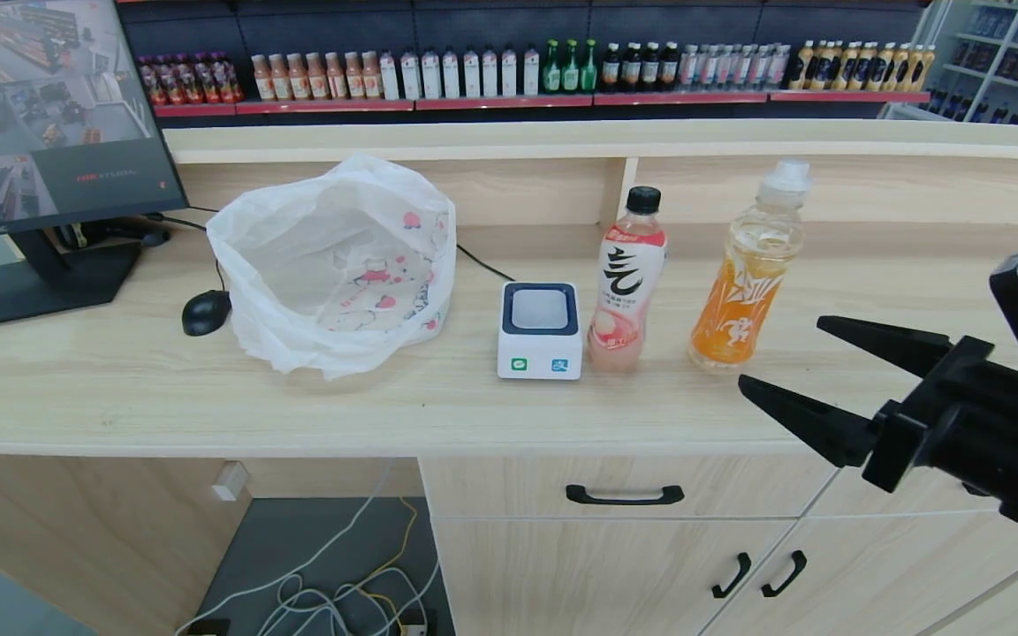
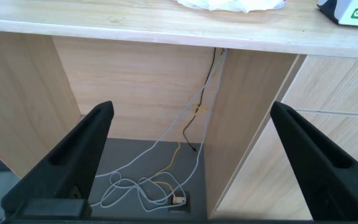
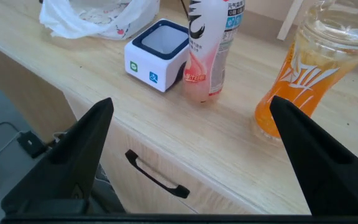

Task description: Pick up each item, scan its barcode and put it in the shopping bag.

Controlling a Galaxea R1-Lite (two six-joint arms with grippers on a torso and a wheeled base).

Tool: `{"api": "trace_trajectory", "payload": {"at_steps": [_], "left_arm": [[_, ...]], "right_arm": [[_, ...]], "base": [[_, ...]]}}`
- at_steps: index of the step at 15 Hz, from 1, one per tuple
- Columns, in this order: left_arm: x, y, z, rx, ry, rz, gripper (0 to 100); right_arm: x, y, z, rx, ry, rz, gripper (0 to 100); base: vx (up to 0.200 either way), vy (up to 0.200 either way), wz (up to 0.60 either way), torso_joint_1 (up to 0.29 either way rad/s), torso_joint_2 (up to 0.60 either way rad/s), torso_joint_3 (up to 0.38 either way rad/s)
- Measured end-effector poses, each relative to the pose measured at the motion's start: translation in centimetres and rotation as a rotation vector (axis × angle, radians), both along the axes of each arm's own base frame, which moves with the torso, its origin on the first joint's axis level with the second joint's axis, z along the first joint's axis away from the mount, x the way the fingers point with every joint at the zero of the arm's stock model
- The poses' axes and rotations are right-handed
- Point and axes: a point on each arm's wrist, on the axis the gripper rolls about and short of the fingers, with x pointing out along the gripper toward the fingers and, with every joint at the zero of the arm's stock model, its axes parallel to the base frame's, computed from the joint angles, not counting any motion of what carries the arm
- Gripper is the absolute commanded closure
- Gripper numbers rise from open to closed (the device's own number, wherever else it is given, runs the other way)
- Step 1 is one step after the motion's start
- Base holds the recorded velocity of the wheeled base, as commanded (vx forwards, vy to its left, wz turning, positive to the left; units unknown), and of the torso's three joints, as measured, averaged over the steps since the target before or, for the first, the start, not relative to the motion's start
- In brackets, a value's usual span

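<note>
Head view, item count? (op)

You have two bottles, both upright on the counter (image 1: 120, 389). One pink bottle (image 1: 626, 283) stands just beside the scanner (image 1: 540, 331). One orange bottle (image 1: 743, 283) stands near it on the robot's right, apart from the pink one. You also have one scanner and one shopping bag (image 1: 332, 265), which sits left of the scanner with its mouth open. (eng)

Grippers? (op)

Two, both jaws spread wide and holding nothing. Your right gripper (image 1: 779, 352) hovers at the counter's front edge, near the orange bottle but not touching it. Your left gripper (image 2: 191, 107) sits low, just above countertop height, facing the open bay with loose cables (image 2: 148, 186). (eng)

Anything else up top? (op)

One monitor (image 1: 41, 115) and one mouse (image 1: 206, 312), both left of your bag. (eng)
</note>
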Motion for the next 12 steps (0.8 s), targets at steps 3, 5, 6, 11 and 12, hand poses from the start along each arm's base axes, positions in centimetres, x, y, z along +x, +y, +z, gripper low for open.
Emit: {"api": "trace_trajectory", "payload": {"at_steps": [3,5,6,11,12], "left_arm": [[0.0,0.0,0.0,0.000,0.000,0.000,0],[0.0,0.0,0.0,0.000,0.000,0.000,0],[0.0,0.0,0.0,0.000,0.000,0.000,0],[0.0,0.0,0.0,0.000,0.000,-0.001,0],[0.0,0.0,0.0,0.000,0.000,0.000,0]], "right_arm": [[1.3,2.1,-0.1,0.074,0.014,-0.026,0],[2.1,3.4,-0.2,0.092,0.021,-0.034,0],[2.6,3.8,-0.3,0.097,0.014,-0.047,0],[6.3,6.3,-1.1,0.151,-0.060,-0.102,0],[7.1,6.9,-1.2,0.159,-0.070,-0.104,0]], "base": [[0.000,0.000,0.00,0.000,0.00,0.000],[0.000,0.000,0.00,0.000,0.00,0.000],[0.000,0.000,0.00,0.000,0.00,0.000],[0.000,0.000,0.00,0.000,0.00,0.000],[0.000,0.000,0.00,0.000,0.00,0.000]]}}
